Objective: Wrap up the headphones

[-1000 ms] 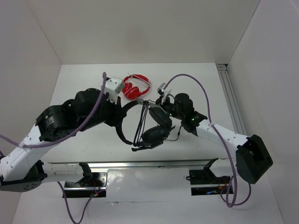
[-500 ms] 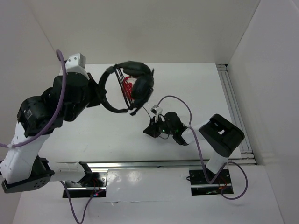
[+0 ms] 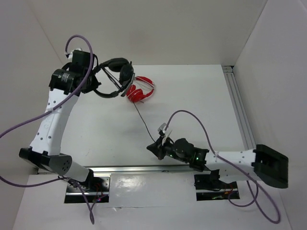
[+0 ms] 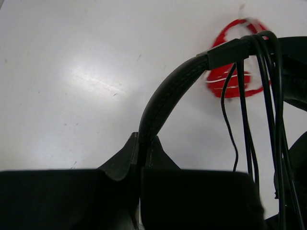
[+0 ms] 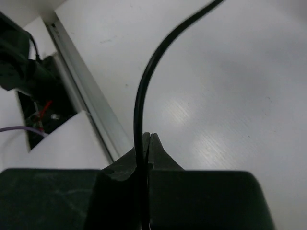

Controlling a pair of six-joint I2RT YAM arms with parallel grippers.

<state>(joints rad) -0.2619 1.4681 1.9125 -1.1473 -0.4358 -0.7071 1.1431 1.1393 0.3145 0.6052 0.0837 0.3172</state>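
Headphones [image 3: 116,72], black with a padded band and oval cups, are held up at the far left of the desk [image 3: 206,100], just beside a red pair [image 3: 140,89]. My left tool [image 4: 142,155] is clamped tight on the band. Several strands of cable [image 3: 140,116] cross the band, and one runs straight toward the near edge, where my right tool [image 5: 147,143] is pinched closed on it. The cups are cut off in my left wrist view, and I can't make out the plug.

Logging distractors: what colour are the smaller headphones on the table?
The smaller headphones are red, clearest in top external view.
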